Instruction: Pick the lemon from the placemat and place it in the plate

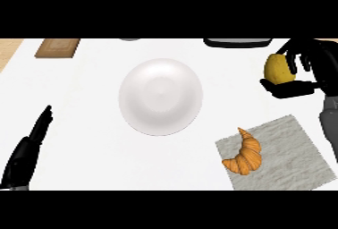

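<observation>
My right hand [298, 67] is raised at the right edge, above and beyond the grey placemat [290, 147], with its fingers and thumb curled round the yellow lemon [278, 69]. The lemon is off the counter, to the right of the white plate [160, 96], which stands bare in the middle. My left hand [30, 145] rests open at the lower left with straight fingers pointing up, far from the plate.
A croissant [246, 154] lies on the left part of the placemat. A wooden board [57, 47] sits at the back left. A dark object [238, 42] shows at the back edge, right of centre.
</observation>
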